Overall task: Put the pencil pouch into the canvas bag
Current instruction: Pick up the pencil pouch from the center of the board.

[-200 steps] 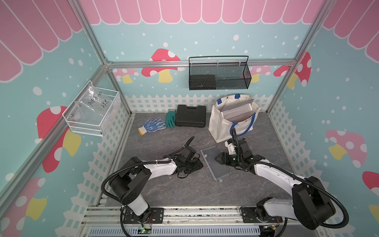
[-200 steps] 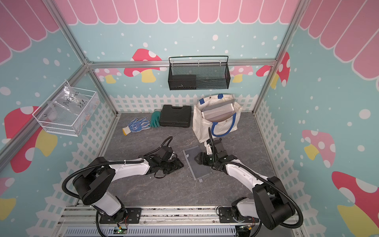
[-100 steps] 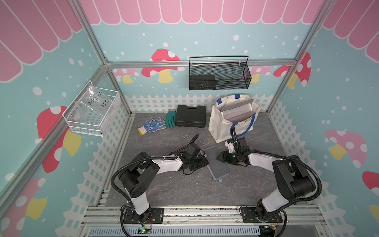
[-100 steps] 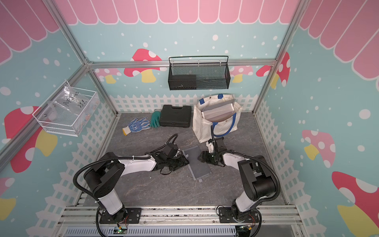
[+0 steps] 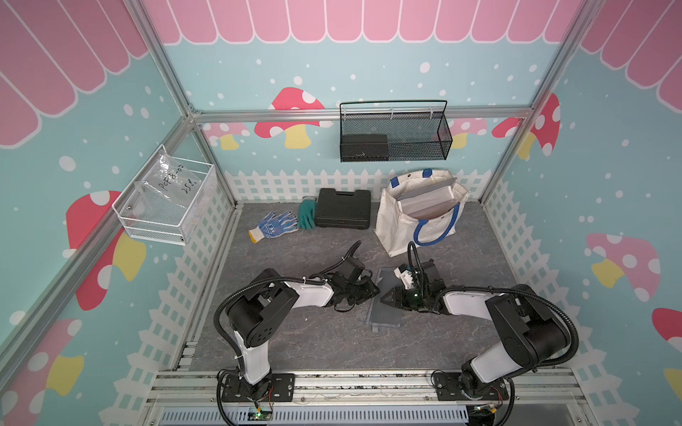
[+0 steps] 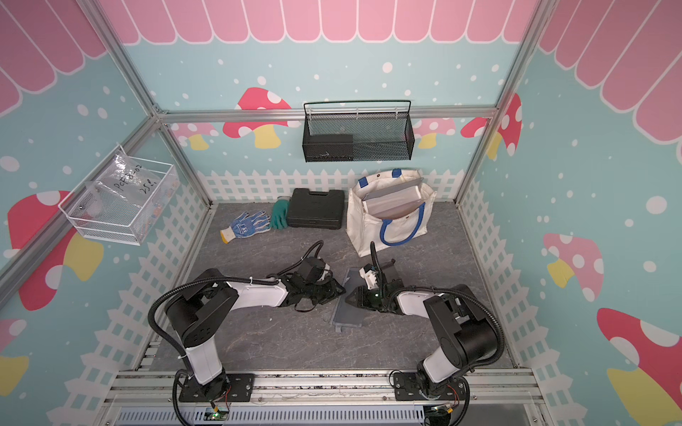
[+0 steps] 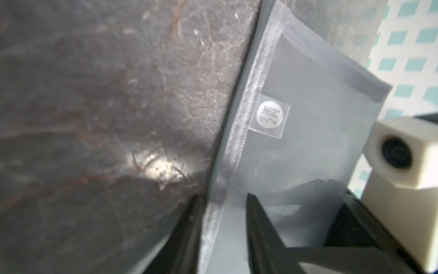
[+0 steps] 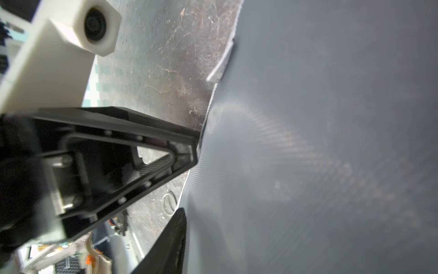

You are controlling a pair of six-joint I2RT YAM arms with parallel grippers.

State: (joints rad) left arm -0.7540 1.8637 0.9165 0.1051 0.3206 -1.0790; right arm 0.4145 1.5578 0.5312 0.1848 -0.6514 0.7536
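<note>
Over the last second both hands have closed in on the pouch (image 5: 383, 317) from its two sides, and both have narrowed. The left hand (image 5: 374, 291), which stood off to the pouch's left, now sits at its left edge. In the left wrist view its fingers straddle the pouch's seamed edge with only a small gap between them. The right hand (image 5: 385, 297) is on the pouch from the right. In the right wrist view its upper finger touches the pouch's edge and the lower one lies just beside it. For neither hand can I tell whether the pinch has actually bitten.

The pouch lies on the surface (image 5: 313, 339) at the centre of the frame in both top views, just in front of the bag (image 5: 398, 228). So this looks like the grasp itself. The lift and the carry to the bag are not yet done.

The bag stands upright at the upper right of the surface, its mouth open, a flat grey thing inside and a blue handle hanging down its front.

Left of it along the back lie a black case (image 5: 343, 214) and two gloves (image 5: 275, 225). A black mesh basket (image 5: 395, 136) hangs on the back wall and a white wire basket (image 5: 166, 206) on the left wall.
</note>
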